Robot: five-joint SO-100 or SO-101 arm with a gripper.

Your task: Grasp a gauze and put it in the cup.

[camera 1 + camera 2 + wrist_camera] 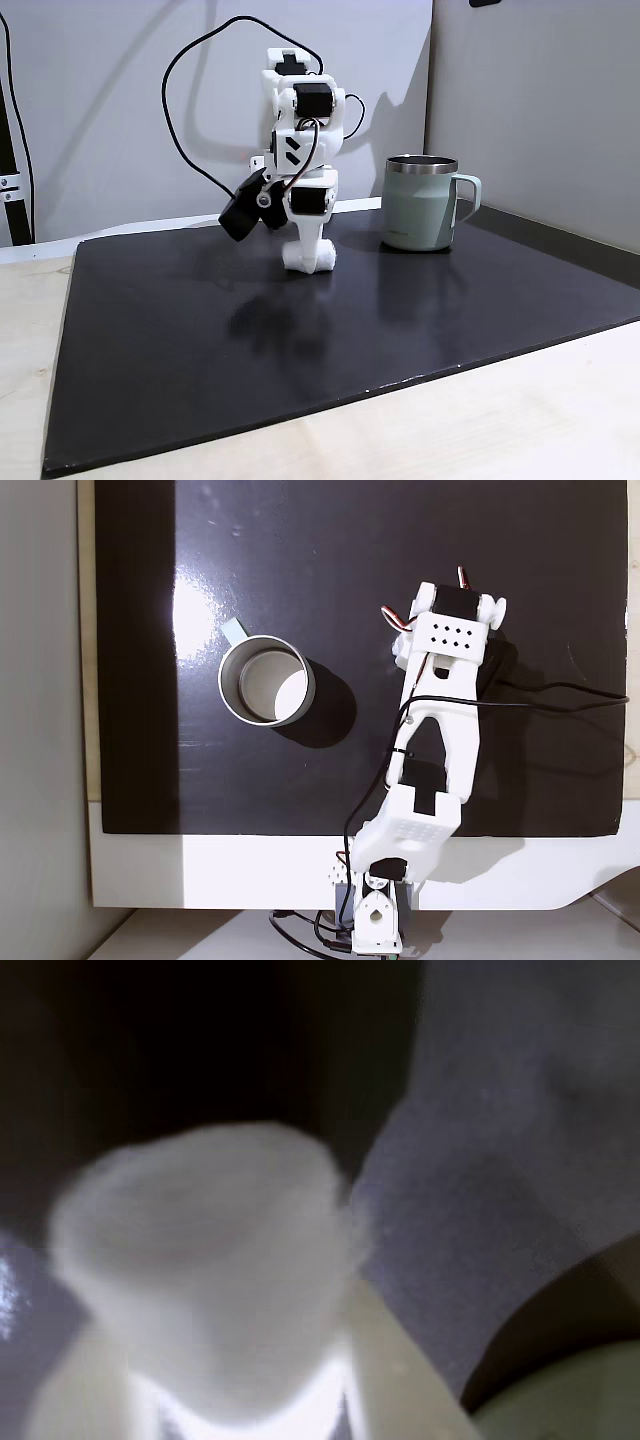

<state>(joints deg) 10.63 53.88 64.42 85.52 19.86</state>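
Wrist view puts the gauze (210, 1270) right up against the lens, a blurred white fuzzy roll sitting between the pale fingers (395, 1360) of the claw (220, 1400), which is pinching it from both sides. At that view's lower right corner a curved pale-green edge of the cup (570, 1400) shows.

From the side, in a fixed view, the claw (310, 255) points straight down with the gauze (311, 259) held at its tip, resting on or just above the black mat (300, 360). The black wrist camera (243, 208) juts out to the left of the claw there. The cup (420, 203) stands upright on the mat to the right, near but apart from the claw, its handle turned away from the arm.

From above, in a fixed view, the white arm (440, 730) reaches from its base (375, 920) at the bench's near edge out over the mat (300, 560), and the cup (230, 685) stands open-mouthed left of it.
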